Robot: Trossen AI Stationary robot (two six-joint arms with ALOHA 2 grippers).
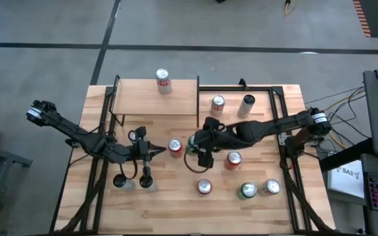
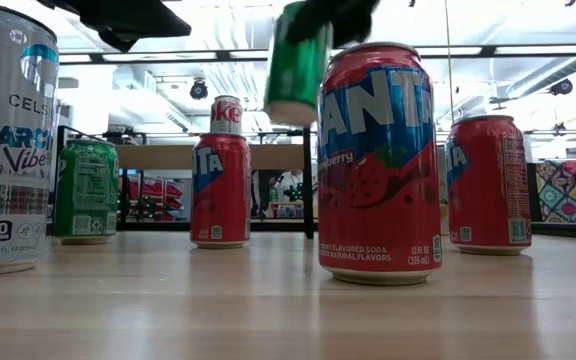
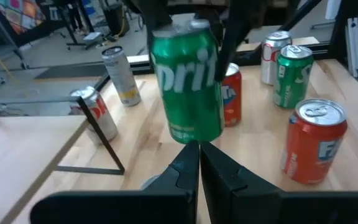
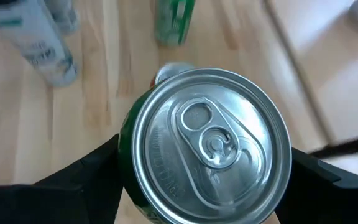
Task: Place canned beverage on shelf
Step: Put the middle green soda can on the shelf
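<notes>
right gripper (image 4: 207,180): jaws hold green Sprite can (image 3: 186,87) lifted above counter (image 1: 176,210) middle | left gripper (image 3: 199,165): jaws closed, empty | shelf (image 1: 153,98): far-left corner

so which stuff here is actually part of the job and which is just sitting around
In the job:
- green Sprite can, lifted in the right gripper
- shelf

Lying about:
- Coke can on the shelf
- Fanta cans on the table
- left gripper, shut, waiting

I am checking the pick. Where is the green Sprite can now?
The green Sprite can is held off the table in the right end effector, near the table's middle in the high view, between two red Fanta cans.
</notes>
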